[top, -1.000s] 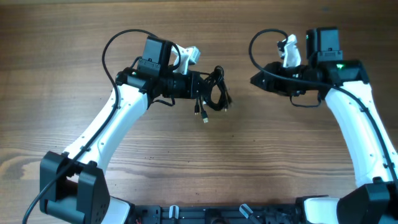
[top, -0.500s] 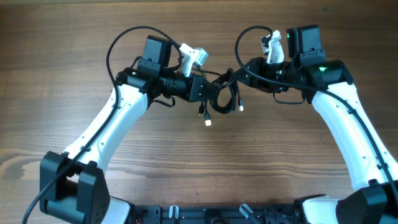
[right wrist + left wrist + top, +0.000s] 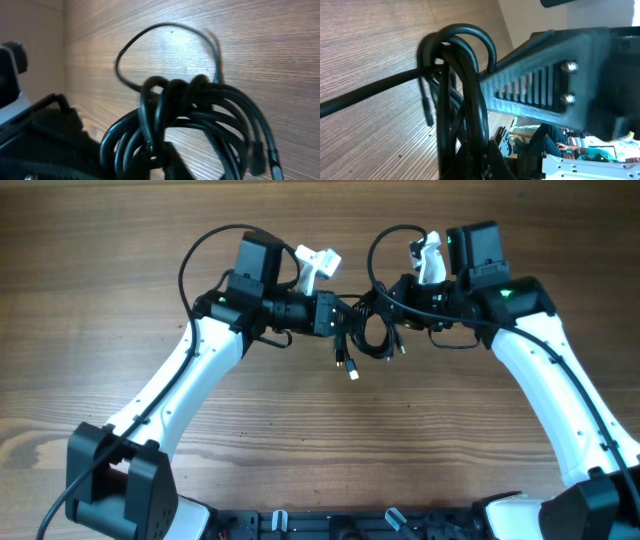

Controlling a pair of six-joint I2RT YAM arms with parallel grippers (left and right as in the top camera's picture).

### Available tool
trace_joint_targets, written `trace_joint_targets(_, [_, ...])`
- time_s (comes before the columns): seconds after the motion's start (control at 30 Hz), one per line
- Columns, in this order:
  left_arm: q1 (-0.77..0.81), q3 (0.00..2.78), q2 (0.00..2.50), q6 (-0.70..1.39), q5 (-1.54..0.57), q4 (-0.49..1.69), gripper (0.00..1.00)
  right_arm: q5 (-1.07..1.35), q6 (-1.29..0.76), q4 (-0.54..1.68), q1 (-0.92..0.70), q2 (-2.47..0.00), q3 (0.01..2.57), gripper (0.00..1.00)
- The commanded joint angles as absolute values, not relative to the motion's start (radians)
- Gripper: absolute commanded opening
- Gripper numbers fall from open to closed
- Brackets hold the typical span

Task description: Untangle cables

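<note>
The cables point(image 3: 366, 337) are a small black coiled bundle hanging above the table between my two grippers, with a metal-tipped plug end point(image 3: 351, 372) dangling below. My left gripper point(image 3: 337, 317) is shut on the bundle's left side. In the left wrist view the looped cords point(image 3: 462, 95) rise from its jaws point(image 3: 485, 167). My right gripper point(image 3: 386, 307) meets the bundle from the right. In the right wrist view its fingers point(image 3: 159, 156) are closed around several strands of the coil point(image 3: 210, 110). One thin loop point(image 3: 150, 37) arcs out over the wood.
The wooden table point(image 3: 320, 450) lies below. The two grippers are almost touching. The right gripper's black housing point(image 3: 560, 80) fills the left wrist view, and the left gripper's body point(image 3: 35, 135) shows in the right wrist view. Thicker arm wires point(image 3: 205, 250) loop behind each wrist.
My right arm has swung left to the bundle and closed on it. My left gripper has carried the bundle slightly to the right.
</note>
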State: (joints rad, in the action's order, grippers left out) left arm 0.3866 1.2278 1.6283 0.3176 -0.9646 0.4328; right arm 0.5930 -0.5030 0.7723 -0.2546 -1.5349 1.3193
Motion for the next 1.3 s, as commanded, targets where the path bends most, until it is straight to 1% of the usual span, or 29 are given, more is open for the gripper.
trace_joint_targets(0.0, [0.414, 1.246, 1.6, 0.358, -1.001, 0.426, 0.04, 0.492, -0.496, 0.768, -0.245, -1.56, 1.333, 0.04])
trace_joint_targets(0.13, [0.408, 1.246, 1.6, 0.44, -0.827, 0.463, 0.04, 0.51, -0.429, 0.817, -0.167, -1.544, 1.335, 0.04])
trace_joint_targets(0.2, [0.408, 1.246, 1.6, 0.454, -0.732, 0.494, 0.04, 0.65, -0.353, 0.834, -0.114, -1.517, 1.335, 0.04])
trace_joint_targets(0.23, [0.408, 1.246, 1.6, 0.454, -0.701, 0.503, 0.04, 0.686, -0.338, 0.84, -0.086, -1.499, 1.335, 0.04])
trace_joint_targets(0.33, [0.408, 1.246, 1.6, 0.454, -0.607, 0.515, 0.04, 0.696, -0.33, 0.874, -0.001, -1.438, 1.335, 0.04])
trace_joint_targets(0.5, [0.408, 1.246, 1.6, 0.454, -0.518, 0.529, 0.04, 0.836, -0.281, 0.906, 0.115, -1.359, 1.334, 0.04])
trace_joint_targets(0.53, [0.408, 1.246, 1.6, 0.461, -0.469, 0.546, 0.04, 0.853, -0.276, 0.914, 0.157, -1.333, 1.334, 0.04])
trace_joint_targets(0.73, [0.408, 1.246, 1.6, 0.514, -0.291, 0.627, 0.04, 0.85, -0.301, 0.944, 0.311, -1.29, 1.334, 0.04])
trace_joint_targets(0.77, [0.407, 1.246, 1.6, 0.515, -0.277, 0.629, 0.04, 0.83, -0.311, 0.953, 0.325, -1.29, 1.334, 0.04])
trace_joint_targets(0.83, [0.408, 1.246, 1.6, 0.538, -0.242, 0.63, 0.04, 0.701, -0.32, 0.988, 0.338, -1.29, 1.334, 0.04])
trace_joint_targets(0.93, [0.408, 1.246, 1.6, 0.539, -0.242, 0.622, 0.04, 0.568, -0.316, 1.042, 0.338, -1.292, 1.334, 0.04])
trace_joint_targets(1.0, [0.408, 1.246, 1.6, 0.515, -0.257, 0.613, 0.04, 0.586, -0.26, 1.062, 0.329, -1.292, 1.333, 0.05])
trace_joint_targets(1.07, [0.408, 1.246, 1.6, 0.384, -0.395, 0.562, 0.04, 0.645, -0.174, 1.062, 0.307, -1.292, 1.333, 0.06])
trace_joint_targets(1.1, [0.408, 1.246, 1.599, 0.279, -0.524, 0.524, 0.04, 0.685, -0.129, 1.057, 0.294, -1.292, 1.333, 0.09])
trace_joint_targets(1.13, [0.408, 1.246, 1.599, 0.182, -0.665, 0.484, 0.04, 0.738, -0.075, 1.047, 0.278, -1.292, 1.333, 0.15])
trace_joint_targets(1.17, [0.408, 1.246, 1.599, 0.133, -0.754, 0.455, 0.04, 0.765, -0.05, 1.042, 0.269, -1.292, 1.333, 0.2])
trace_joint_targets(1.23, [0.408, 1.246, 1.599, 0.054, -0.884, 0.404, 0.04, 0.85, 0.004, 1.018, 0.229, -1.292, 1.333, 0.32])
trace_joint_targets(1.27, [0.408, 1.246, 1.599, 0.032, -0.913, 0.387, 0.04, 0.867, 0.002, 1.003, 0.21, -1.292, 1.333, 0.36])
